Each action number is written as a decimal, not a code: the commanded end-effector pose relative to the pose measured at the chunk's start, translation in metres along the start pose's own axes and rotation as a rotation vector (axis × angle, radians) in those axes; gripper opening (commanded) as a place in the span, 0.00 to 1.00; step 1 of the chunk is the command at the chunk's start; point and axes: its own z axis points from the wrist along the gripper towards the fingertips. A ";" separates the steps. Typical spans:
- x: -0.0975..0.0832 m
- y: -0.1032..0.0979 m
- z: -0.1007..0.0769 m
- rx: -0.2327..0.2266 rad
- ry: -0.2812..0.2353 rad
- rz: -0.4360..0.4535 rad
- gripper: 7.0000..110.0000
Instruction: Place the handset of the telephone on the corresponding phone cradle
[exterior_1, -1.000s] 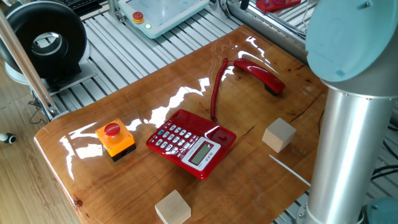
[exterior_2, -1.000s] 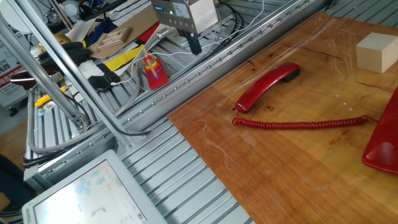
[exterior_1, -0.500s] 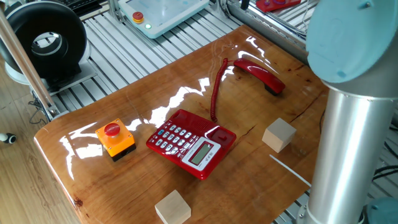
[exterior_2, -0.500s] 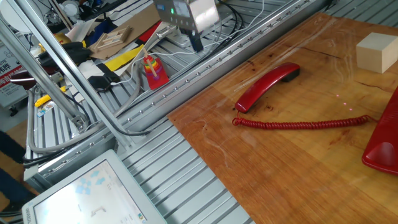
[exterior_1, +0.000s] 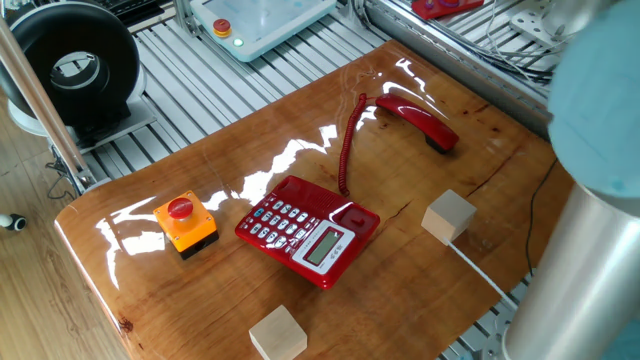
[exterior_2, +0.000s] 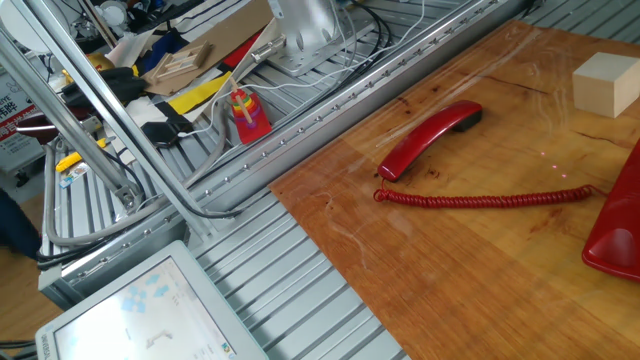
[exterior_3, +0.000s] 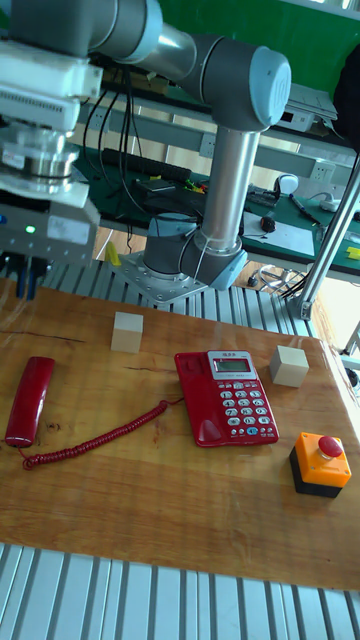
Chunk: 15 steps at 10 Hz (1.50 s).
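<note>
The red handset (exterior_1: 420, 122) (exterior_2: 430, 140) (exterior_3: 28, 400) lies flat on the wooden table, apart from the telephone (exterior_1: 308, 232) (exterior_3: 228, 397). A red coiled cord (exterior_2: 490, 198) (exterior_3: 95, 438) joins them. The phone cradle (exterior_3: 198, 400) (exterior_1: 352, 215) is the bare red strip beside the keypad, and nothing lies on it. In the tall fixed view my gripper (exterior_3: 22, 285) hangs well above the handset's far end, its two dark fingers (exterior_3: 34, 280) almost closed with nothing between them. It is outside both other views.
An orange box with a red button (exterior_1: 185, 222) (exterior_3: 320, 462) stands beside the phone. Wooden blocks (exterior_1: 448, 216) (exterior_1: 277, 333) (exterior_3: 127, 331) (exterior_3: 290, 365) sit around it. My arm's column (exterior_1: 590, 250) rises at the table's right edge. Slatted metal (exterior_2: 330, 290) surrounds the table.
The gripper has left the other fixed view, where it hung over the clutter beyond the table. The arm's column has shifted right in the one fixed view. Handset and phone are unmoved.
</note>
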 end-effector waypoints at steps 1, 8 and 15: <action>-0.013 0.016 -0.001 -0.058 0.015 0.013 0.00; -0.101 0.022 0.190 -0.045 0.032 0.048 0.00; -0.062 0.041 0.200 -0.086 0.143 0.010 0.00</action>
